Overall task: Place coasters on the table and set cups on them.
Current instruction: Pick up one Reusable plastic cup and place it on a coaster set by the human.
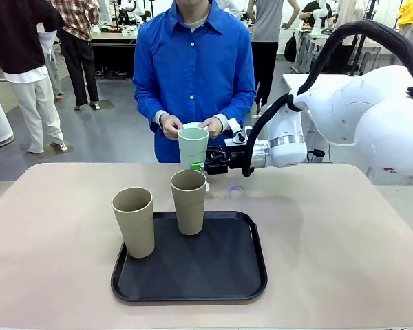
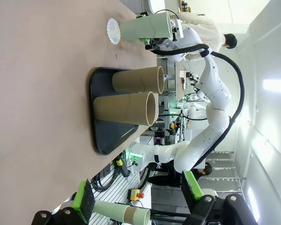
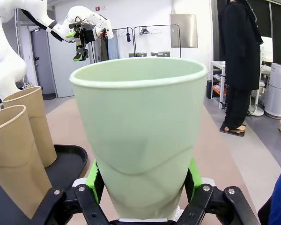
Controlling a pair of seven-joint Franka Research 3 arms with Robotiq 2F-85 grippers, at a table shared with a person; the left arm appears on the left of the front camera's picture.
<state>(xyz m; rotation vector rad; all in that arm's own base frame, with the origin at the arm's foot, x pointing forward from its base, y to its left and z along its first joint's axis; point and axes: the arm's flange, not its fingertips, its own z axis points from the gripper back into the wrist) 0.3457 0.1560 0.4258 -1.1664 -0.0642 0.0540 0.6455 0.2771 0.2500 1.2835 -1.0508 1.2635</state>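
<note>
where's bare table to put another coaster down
Wide bare table lies left of the black tray and right of it. The far middle is crowded: the right gripper holds the mint cup near a coaster, just behind two tan cups.

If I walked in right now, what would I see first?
Probably the pale green cup, gripped by the robot's right gripper at the far side of the table, right in front of a person in a bright blue shirt. Nearer, two brown cups stand on a black tray.
</note>
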